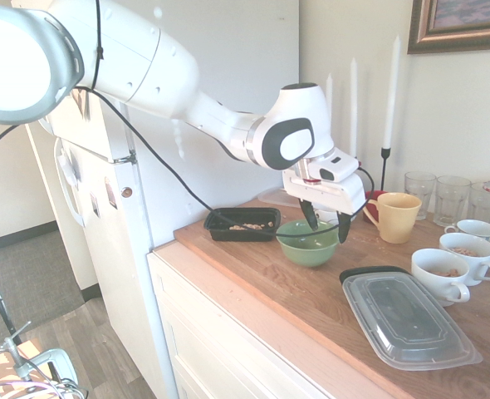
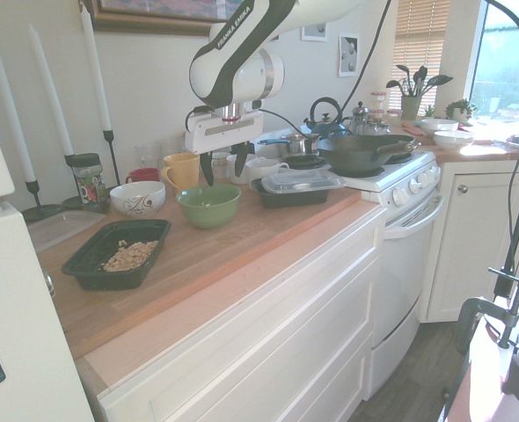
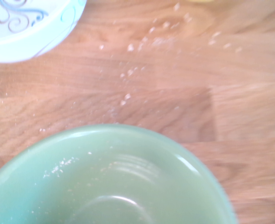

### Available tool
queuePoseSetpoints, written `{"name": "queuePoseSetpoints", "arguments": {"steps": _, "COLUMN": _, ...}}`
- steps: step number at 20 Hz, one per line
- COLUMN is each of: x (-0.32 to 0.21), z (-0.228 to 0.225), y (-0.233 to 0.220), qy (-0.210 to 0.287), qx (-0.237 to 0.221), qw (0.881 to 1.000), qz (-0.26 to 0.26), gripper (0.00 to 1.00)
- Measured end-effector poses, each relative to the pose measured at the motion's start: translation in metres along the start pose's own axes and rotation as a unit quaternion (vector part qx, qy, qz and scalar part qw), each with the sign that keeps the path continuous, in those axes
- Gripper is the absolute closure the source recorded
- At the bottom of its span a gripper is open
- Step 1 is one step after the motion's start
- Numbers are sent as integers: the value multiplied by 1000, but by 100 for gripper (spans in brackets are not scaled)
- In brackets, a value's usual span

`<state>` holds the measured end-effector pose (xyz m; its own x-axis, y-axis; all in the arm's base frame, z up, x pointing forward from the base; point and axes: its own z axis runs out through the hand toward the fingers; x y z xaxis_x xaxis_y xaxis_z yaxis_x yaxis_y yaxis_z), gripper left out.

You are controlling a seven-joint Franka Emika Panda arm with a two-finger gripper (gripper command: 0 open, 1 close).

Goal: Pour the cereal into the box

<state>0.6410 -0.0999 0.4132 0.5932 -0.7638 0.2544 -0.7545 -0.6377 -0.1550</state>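
The only legible writing is "FRANKA EMIKA", printed on the white arm's forearm link in the second exterior view; the label on the glass jar (image 2: 89,180) beside the candlesticks is too small to read. The tool (image 1: 325,221) hangs above the far rim of the green bowl (image 1: 307,243), pointing steeply down, with its two dark fingers (image 1: 310,214) spread apart and nothing between them. The green bowl stands upright on the table (image 1: 303,295), a wooden butcher-block top over white cabinets. The cereal (image 2: 130,255) lies as a small tan heap inside the box (image 2: 92,256), a shallow black tray near the table's refrigerator end, close beside the green bowl. In the wrist view the green bowl's inside carries only a few pale crumbs, and more crumbs are scattered on the wood just beyond its rim. Behind the green bowl stand a yellow mug (image 1: 397,216) and a white bowl with a blue swirl pattern (image 2: 138,197). On the green bowl's stove side lies a black container with a clear lid (image 1: 407,318), with white cups (image 1: 441,275) near it. The room is a kitchen with a white stove (image 2: 391,189), tall white candles (image 2: 95,69) and framed pictures on the wall.
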Motion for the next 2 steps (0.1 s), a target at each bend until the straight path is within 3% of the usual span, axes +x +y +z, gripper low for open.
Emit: {"name": "queuePoseSetpoints", "arguments": {"steps": 2, "x": -3, "z": -14, "y": 3, "qy": 4, "qx": 5, "qw": 1000, "qz": -2, "gripper": 0}}
